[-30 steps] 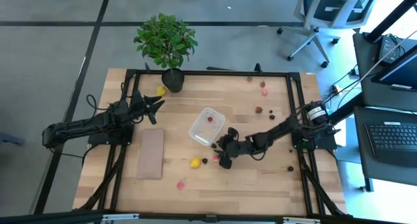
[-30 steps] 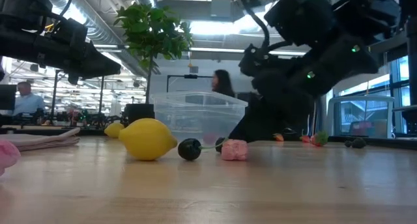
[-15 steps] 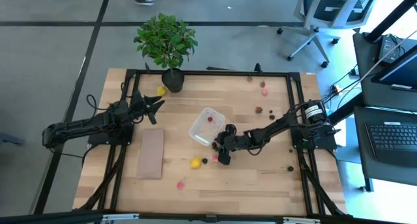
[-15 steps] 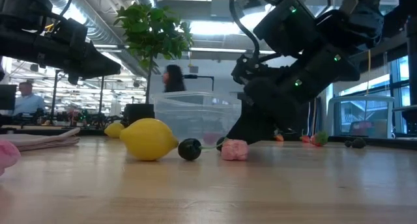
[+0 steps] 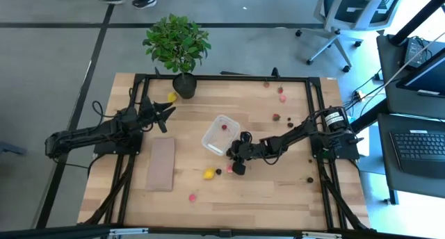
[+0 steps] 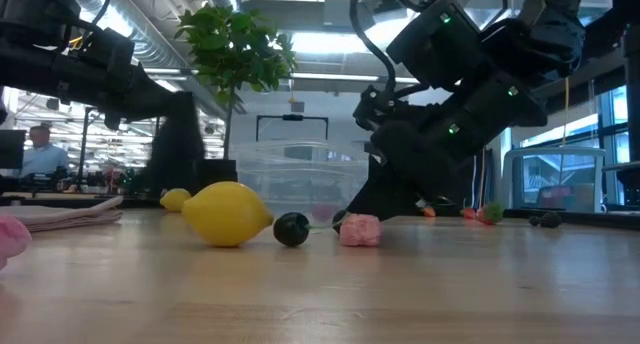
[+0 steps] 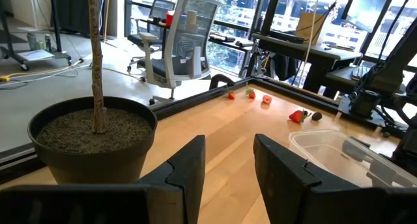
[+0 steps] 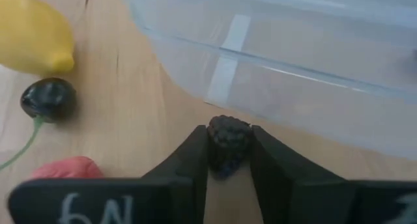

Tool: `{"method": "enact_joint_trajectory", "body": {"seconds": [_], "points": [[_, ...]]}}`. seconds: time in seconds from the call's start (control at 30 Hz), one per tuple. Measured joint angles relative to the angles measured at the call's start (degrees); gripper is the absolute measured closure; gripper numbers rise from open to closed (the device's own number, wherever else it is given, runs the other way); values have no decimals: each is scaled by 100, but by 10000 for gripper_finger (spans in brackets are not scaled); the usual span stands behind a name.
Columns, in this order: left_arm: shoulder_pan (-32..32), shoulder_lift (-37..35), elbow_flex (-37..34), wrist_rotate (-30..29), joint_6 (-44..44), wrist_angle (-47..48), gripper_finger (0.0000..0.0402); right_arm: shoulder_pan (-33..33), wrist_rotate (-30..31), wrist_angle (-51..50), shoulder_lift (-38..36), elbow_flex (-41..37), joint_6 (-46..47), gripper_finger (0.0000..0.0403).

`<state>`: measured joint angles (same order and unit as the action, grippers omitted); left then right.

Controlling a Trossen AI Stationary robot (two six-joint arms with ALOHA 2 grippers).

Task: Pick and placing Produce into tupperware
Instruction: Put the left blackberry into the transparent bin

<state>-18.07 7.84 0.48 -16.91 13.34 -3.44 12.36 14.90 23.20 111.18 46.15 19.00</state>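
Note:
The clear tupperware (image 5: 221, 135) stands mid-table with a red piece inside. My right gripper (image 5: 236, 164) is at the tub's near right corner, shut on a dark maroon berry (image 8: 228, 144). A yellow lemon (image 5: 208, 173), a dark cherry with a green stem (image 8: 47, 99) and a pink piece (image 6: 360, 229) lie on the wood just left of it. More produce lies at the far right (image 5: 281, 94), the near edge (image 5: 192, 196) and by the plant pot (image 5: 172, 96). My left gripper (image 7: 228, 162) waits level at the far left, a narrow gap between its fingers and nothing in it. My right gripper pinches the dark berry's two sides (image 8: 213, 146) between its two fingers. The fingers slant down from the table's right side. The berry is right at the table top, close against the tub's near wall (image 8: 273, 94); I cannot tell whether it is lifted.
A leafy potted plant (image 5: 177, 44) stands at the far edge. A folded pinkish-tan cloth (image 5: 161, 164) lies left of the tub. A black frame (image 5: 222, 78) runs around the table top. Bare wood lies near the front edge. People pass in the room beyond.
My right arm has edged slightly toward the table's left, closer to the tub's near corner. The lemon, cherry and pink piece have stayed where they were. A person has walked past behind the table.

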Motion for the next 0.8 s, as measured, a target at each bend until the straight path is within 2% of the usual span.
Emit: {"method": "enact_joint_trajectory", "body": {"seconds": [0.17,0.3,0.57,0.67,0.8], "points": [[-1,0,-1,-2,0,0,278,18,-70,-32,-31,0,22,311],[-1,0,-1,-2,0,0,278,68,-504,-318,-263,-12,28,311],[0,1,-1,0,0,2,278,114,-1027,-1217,-1525,-15,42,312],[1,1,0,0,0,2,278,119,-967,-1189,-2072,-13,20,312],[-1,0,-1,0,0,0,278,-154,-482,-1264,-2461,226,2,312]]}}
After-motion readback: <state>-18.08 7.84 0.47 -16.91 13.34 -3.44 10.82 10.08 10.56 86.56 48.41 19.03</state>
